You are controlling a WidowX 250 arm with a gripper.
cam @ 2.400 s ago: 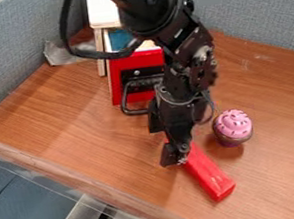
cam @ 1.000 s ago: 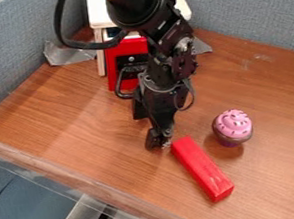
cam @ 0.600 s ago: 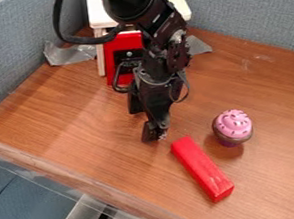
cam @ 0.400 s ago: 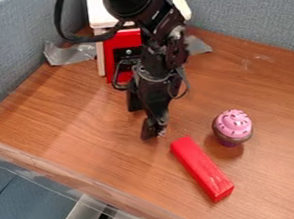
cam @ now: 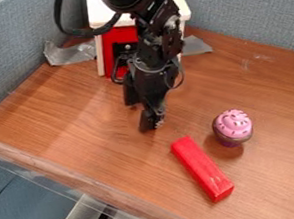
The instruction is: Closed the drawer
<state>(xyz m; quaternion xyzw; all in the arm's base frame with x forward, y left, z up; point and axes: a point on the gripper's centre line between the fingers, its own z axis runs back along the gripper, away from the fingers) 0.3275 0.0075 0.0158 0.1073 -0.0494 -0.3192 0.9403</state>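
Red drawer (cam: 115, 38) behind the black gripper (cam: 151, 120), its front partly hidden by the arm (cam: 159, 23), gripper open

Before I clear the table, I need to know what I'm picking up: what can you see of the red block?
The block is a long, straight, squared bar, red all over and slightly shiny, perhaps painted wood. It lies flat on the table, slanting from upper left to lower right, its lower end face in sight. Only the table touches it. The cupcake stands to the right of its upper part, and the claw is beyond its upper end, both apart from it.
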